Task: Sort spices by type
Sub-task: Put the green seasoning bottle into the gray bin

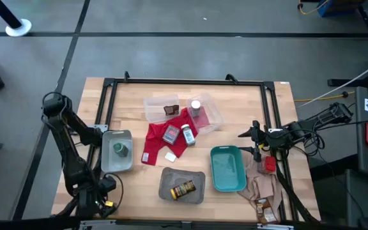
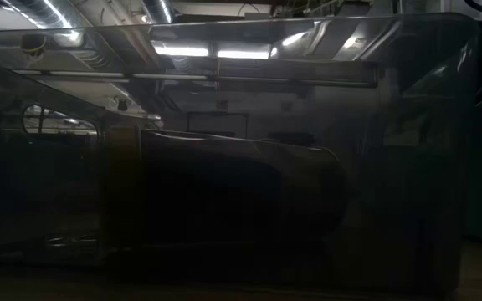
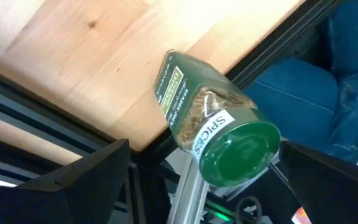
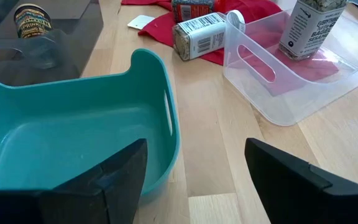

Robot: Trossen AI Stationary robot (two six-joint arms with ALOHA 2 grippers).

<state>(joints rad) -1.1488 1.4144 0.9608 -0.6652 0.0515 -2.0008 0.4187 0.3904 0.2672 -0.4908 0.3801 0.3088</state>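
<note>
The table (image 1: 139,191) is pale wood, smooth and matt, framed by black metal rails (image 1: 107,102); the teal tray (image 4: 73,143) looks like glossy moulded plastic; the clear tray (image 4: 303,81) is see-through plastic (thin-walled, shiny); the red cloth (image 1: 161,144) is soft, matt fabric; the green-lidded jar (image 3: 213,134) seems clear plastic or glass, with a glossy lid and paper label.

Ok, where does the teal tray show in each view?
High view: teal tray, right of centre, near the front edge.
Low view: cannot make it out.
Left wrist view: not in it.
Right wrist view: left side, close up.
Shared landmark: the clear tray.
</note>
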